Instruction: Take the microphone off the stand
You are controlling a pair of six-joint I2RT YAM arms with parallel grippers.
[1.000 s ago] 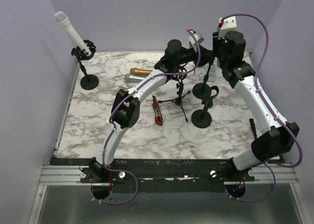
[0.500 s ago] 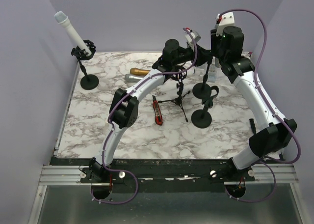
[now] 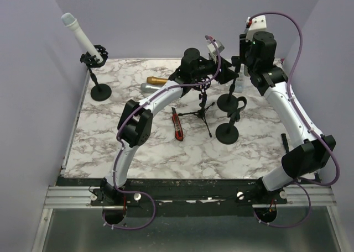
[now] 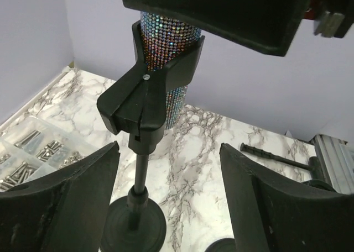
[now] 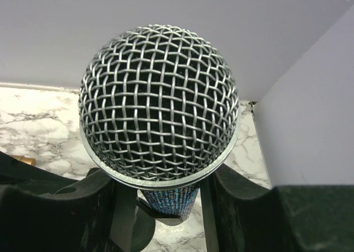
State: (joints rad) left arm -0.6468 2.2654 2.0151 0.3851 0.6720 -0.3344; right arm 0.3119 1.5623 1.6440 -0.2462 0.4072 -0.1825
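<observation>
**Left wrist view.** The left gripper [image 4: 168, 150] is spread. Its fingers [image 4: 66, 208] flank the stand [image 4: 141, 172] without touching it. The stand's clip [image 4: 145, 100] sits between the fingertips and slightly above them. The microphone [image 4: 166, 39], its body covered in rhinestones, is seated in that clip. Above the clip, the right gripper [image 4: 188, 9] crosses the top of the frame over the microphone's upper body. A parts tray [image 4: 27, 152] holding screws lies outboard of the left finger. A black handle [image 4: 274, 154] lies on the marble table [image 4: 193, 152] beyond the right finger.

**Right wrist view.** The mesh head [image 5: 159, 103] of the microphone fills the centre, directly above the fingers. The right gripper's fingers [image 5: 55, 213] are closed on the rhinestone body just below the head, one on each side.

**Top external view.** Both grippers meet above the stand's round base [image 3: 227, 102], the left one reaching in from the left and the right one from the right. The microphone is largely hidden between them. Nearer than the grippers stand a second round base [image 3: 227, 133], a small tripod [image 3: 202, 111] and a red utility knife [image 3: 178, 125]. A gold microphone [image 3: 159, 80] lies flat to the left of the left gripper. A white microphone [image 3: 80, 33] sits in its own stand well beyond it.
</observation>
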